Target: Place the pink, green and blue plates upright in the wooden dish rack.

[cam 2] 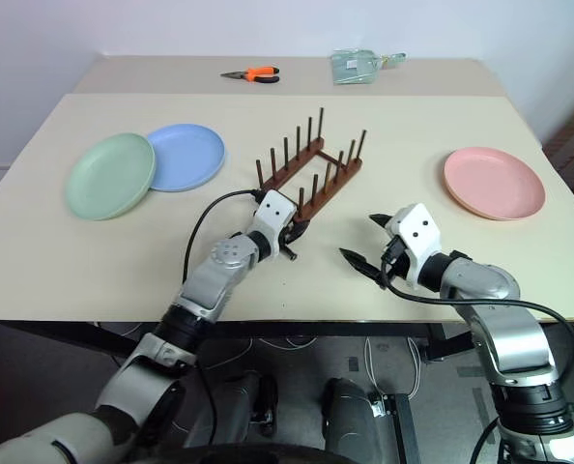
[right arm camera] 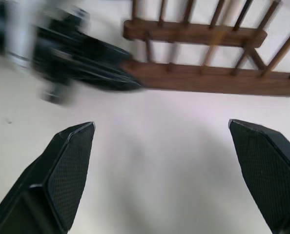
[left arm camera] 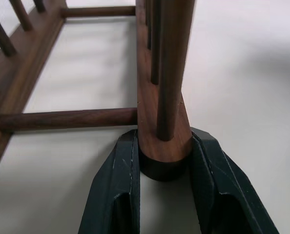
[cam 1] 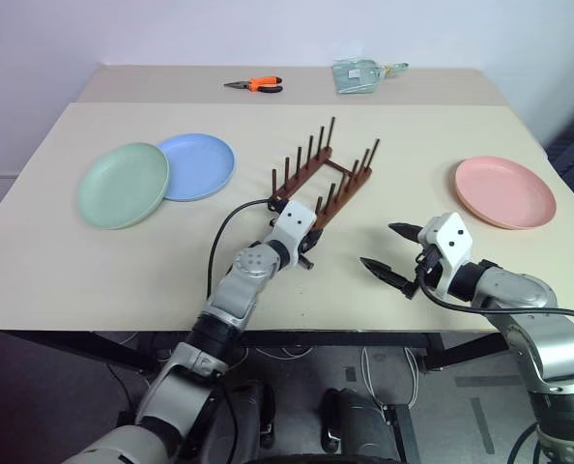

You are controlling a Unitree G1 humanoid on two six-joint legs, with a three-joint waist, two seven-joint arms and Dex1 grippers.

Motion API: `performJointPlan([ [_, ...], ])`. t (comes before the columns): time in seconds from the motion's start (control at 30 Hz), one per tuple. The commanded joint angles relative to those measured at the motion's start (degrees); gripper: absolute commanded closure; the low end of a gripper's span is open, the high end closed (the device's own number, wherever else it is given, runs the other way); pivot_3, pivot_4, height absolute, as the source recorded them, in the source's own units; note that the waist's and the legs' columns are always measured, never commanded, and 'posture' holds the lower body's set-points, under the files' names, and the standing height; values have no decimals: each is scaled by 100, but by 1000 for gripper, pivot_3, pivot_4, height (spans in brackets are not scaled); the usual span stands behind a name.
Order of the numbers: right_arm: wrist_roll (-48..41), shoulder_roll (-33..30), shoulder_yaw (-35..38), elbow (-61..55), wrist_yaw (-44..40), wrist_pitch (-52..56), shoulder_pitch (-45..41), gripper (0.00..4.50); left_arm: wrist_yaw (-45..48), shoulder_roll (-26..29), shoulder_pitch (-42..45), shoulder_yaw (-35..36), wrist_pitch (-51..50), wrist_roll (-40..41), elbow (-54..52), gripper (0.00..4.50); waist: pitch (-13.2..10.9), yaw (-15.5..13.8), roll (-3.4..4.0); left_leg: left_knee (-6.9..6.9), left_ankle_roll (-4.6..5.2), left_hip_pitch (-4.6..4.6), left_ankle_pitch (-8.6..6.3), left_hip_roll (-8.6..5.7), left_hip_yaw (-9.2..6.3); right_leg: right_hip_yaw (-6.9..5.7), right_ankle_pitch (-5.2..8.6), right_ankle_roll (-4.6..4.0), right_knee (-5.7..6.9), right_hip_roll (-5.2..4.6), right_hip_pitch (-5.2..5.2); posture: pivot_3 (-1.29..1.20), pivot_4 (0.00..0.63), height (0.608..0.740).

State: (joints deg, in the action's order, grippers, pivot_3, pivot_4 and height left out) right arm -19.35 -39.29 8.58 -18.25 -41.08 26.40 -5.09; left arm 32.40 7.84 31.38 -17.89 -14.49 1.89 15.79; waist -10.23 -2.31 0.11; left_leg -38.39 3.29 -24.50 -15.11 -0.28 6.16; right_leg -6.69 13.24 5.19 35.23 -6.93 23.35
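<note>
The wooden dish rack (cam 1: 321, 179) stands empty at the table's middle, pegs upright. My left gripper (left arm camera: 163, 146) is shut on the near end of one of its base rails, a finger (left arm camera: 113, 190) on each side; it also shows from the head (cam 1: 309, 235). To the right of the rack my right gripper (cam 1: 381, 246) hovers open just above the table, nothing between its fingers (right arm camera: 67, 161). The green plate (cam 1: 123, 184) lies flat at the left, the blue plate (cam 1: 202, 164) beside it and partly under its rim. The pink plate (cam 1: 504, 191) lies flat at the far right.
Orange-handled pliers (cam 1: 255, 85) and a clear packet (cam 1: 357, 74) lie on the rear table. Bare tabletop (cam 1: 413, 164) spreads between the rack and the pink plate. The table's front edge (cam 1: 297, 329) runs just behind both wrists.
</note>
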Motion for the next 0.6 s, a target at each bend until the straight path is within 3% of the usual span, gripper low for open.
performJointPlan([
  [0.03,22,-191,459,79,-61,-265,174,0,1259,430,95,-95,310,284,30,3735,0,8,1,0,0,0,0,0,0,0,0,0,-1,-2,0,0,150,740],
  [0.23,48,-138,466,19,-2,-382,382,0,1349,796,446,244,722,159,957,3735,0,25,0,0,-2,1,0,1,-1,6,0,0,-1,-3,1,0,150,740],
  [0.33,65,-87,366,-19,47,-369,383,0,858,931,387,590,588,101,1046,2382,0,56,0,0,-3,3,2,2,-1,8,0,0,2,-1,1,0,150,740],
  [0.43,57,-52,245,-8,88,-281,285,0,652,1134,27,667,227,31,486,860,0,176,1,1,-3,5,3,5,-1,10,0,0,8,2,1,0,150,740],
  [0.47,91,-61,170,46,104,-228,226,255,616,1249,-166,613,-5,-47,162,387,0,194,1,3,-6,8,4,5,-1,12,0,0,8,3,0,0,150,740],
  [0.53,126,-35,13,163,70,-255,106,828,700,1412,-699,574,-402,95,-837,378,5,243,7,5,-11,11,7,7,-1,14,0,0,10,6,0,0,150,740],
  [0.57,97,-2,-39,190,62,-223,49,1331,720,1418,-900,630,-701,278,-1275,378,5,271,8,7,-13,12,8,7,-1,15,0,0,11,6,-1,0,150,740],
  [0.6,168,36,-119,278,122,-230,-37,1781,769,1416,-1068,664,-958,468,-1705,643,6,276,8,7,-14,13,9,8,-1,16,0,-1,10,7,-1,0,150,740],
])
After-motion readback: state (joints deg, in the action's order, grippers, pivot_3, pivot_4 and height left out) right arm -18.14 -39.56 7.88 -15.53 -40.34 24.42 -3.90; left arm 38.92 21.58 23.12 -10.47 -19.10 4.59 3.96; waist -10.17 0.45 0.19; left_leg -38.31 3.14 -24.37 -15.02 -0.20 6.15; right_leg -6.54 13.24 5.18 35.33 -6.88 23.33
